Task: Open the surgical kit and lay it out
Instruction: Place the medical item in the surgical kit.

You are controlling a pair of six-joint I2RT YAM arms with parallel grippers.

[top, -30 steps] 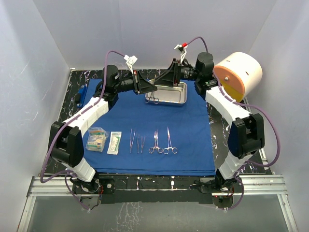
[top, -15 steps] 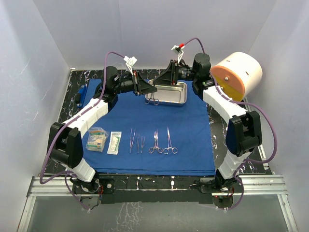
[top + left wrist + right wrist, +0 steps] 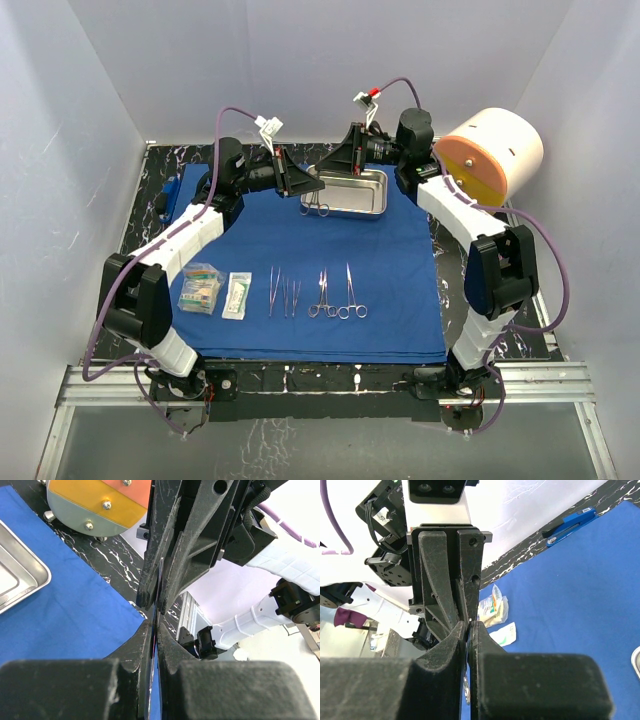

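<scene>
Cloth wrap, royal blue: lay unfolded and flat on your black marbled table, its near edge just beyond the two arm bases.

Row on the near part of the cloth, left to right, every piece flat and none overlapping:
- packet with coloured contents;
- flat white packet, just beside the first;
- two slender forceps, side by side, lying lengthwise away from you;
- two ring-handled clamps, rings toward you.

Left gripper: extended from the left above the far part of the cloth. Its fingers were pressed together on a thin steel instrument, which its wrist view showed edge-on.

Right gripper: extended from the right, tip to tip with your left one. Its fingers were closed on the same steel strip.

Third clamp: the piece pinched by both grippers. In the top view its ring handles showed below the meeting fingertips, at the tray's near left corner. You could not have told from any view whether the rings touched the cloth.

Tray, shiny steel, rectangular: sat on the far middle of the cloth, just behind and to the right of the joined fingertips.

Cylinder, white with an orange face: lay on its side at the far right, off the cloth, well apart from the row.
</scene>
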